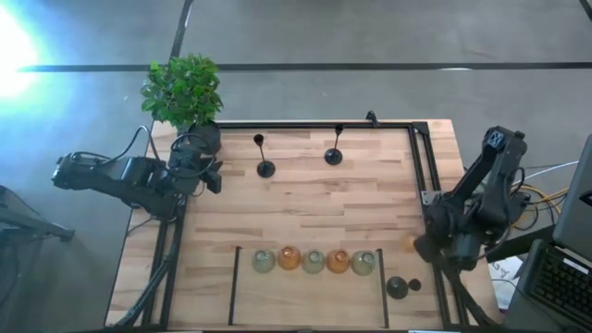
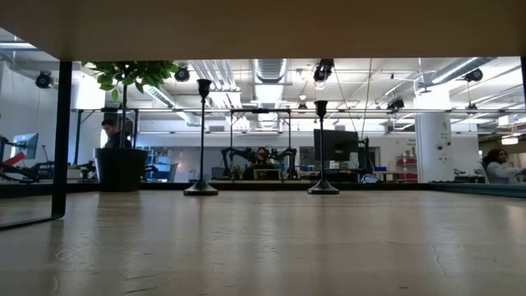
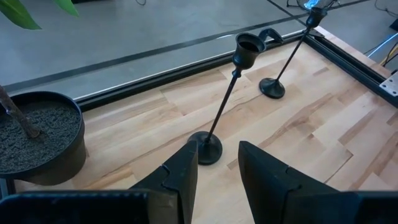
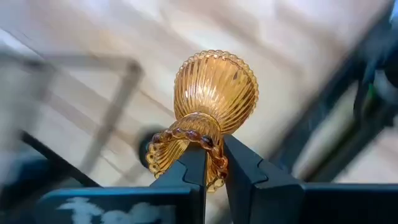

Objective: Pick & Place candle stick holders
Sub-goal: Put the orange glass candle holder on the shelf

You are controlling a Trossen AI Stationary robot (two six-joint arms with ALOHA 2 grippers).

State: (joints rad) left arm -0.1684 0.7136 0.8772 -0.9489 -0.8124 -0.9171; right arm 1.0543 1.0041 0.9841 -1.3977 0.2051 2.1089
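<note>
My right gripper [image 4: 214, 163] is shut on a ribbed amber glass holder [image 4: 214, 93], held above the table near its right edge [image 1: 410, 243]. My left gripper [image 3: 217, 168] is open and empty beside the plant pot [image 1: 205, 137]. Its fingers point at the round base of a black thin-stemmed holder [image 3: 214, 127] without touching it. A second black stemmed holder [image 1: 334, 155] stands upright farther right. Several amber and pale glass holders [image 1: 314, 262] stand in a row near the front edge. Another black stemmed holder stands to the right of that row. My right gripper pinches the amber holder's beaded, flared rim [image 4: 214, 163] between its two fingers. The bulbous ribbed body [image 4: 216, 87] sticks out beyond the fingertips. The holder is lifted clear of the table.
A black pot with a leafy plant [image 1: 183, 91] stands at the far left corner, close to my left gripper. Black rails [image 1: 421, 157] run along the table's far and right sides. Thin black lines [image 1: 235, 282] frame the row of glass holders. People and desks show beyond the table.
</note>
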